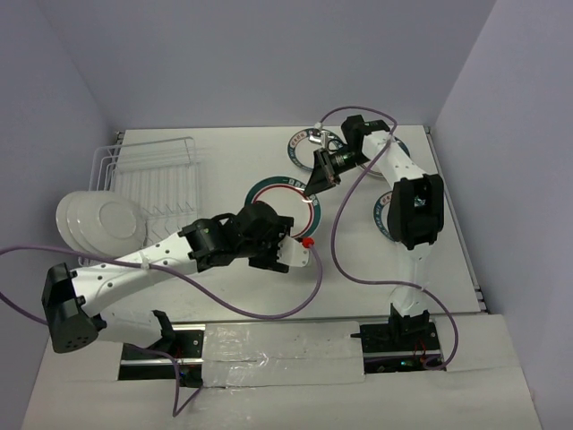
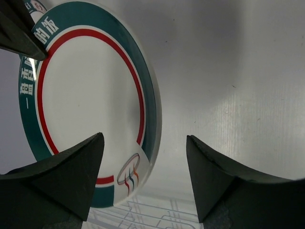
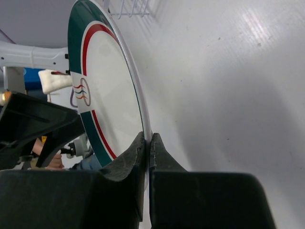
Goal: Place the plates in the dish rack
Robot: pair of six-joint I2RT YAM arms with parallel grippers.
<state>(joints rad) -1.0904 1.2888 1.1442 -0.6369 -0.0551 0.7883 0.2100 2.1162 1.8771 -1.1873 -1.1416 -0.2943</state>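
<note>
My right gripper [image 1: 315, 185] is shut on the rim of a teal-rimmed plate [image 1: 276, 192] and holds it tilted up on edge over the table; the pinch shows in the right wrist view [image 3: 148, 143] on that plate [image 3: 105, 105]. My left gripper [image 1: 279, 226] is open at the plate's near side. In the left wrist view the plate [image 2: 90, 95] has its lower edge between the open fingers [image 2: 71, 167], untouched. The dish rack [image 1: 157, 175] stands at the back left, with white plates [image 1: 98, 219] leaning at its left end.
Another teal-rimmed plate [image 1: 304, 143] lies flat at the back centre. A further one [image 1: 383, 215] lies partly under my right arm. The right arm's purple cable loops over the table's middle. Walls close the left, back and right sides.
</note>
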